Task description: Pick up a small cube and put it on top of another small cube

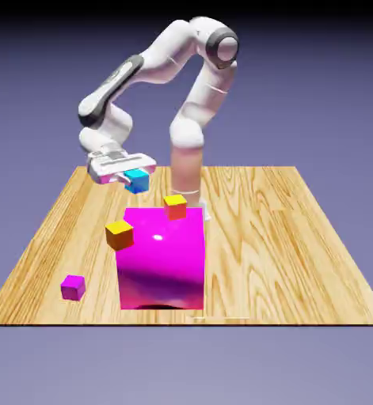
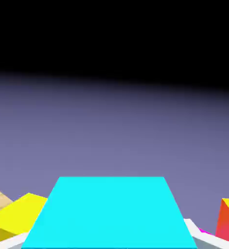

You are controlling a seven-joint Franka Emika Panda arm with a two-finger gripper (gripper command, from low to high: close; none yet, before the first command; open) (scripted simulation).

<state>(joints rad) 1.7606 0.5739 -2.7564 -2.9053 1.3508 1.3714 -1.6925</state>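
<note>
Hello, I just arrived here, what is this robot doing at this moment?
The white arm's end effector is holding a small blue-and-cyan cube in the air, above the wooden table. In the hand view the cube fills the space between the fingers. Two orange-and-yellow cubes sit on top of the big magenta cube, and a small purple cube lies apart. No small cube is stacked on another small cube yet.

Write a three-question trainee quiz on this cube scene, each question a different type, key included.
1. True or false: the end effector holds the blue and cyan small cube above the table.
2. What sits on top of the big magenta cube? A) purple cube B) orange-and-yellow cube C) nothing
3. Fill in: the small purple cube lies on the exterior view's ____ side.

Key: 1 true; 2 B, the orange-and-yellow cube; 3 left.
</note>
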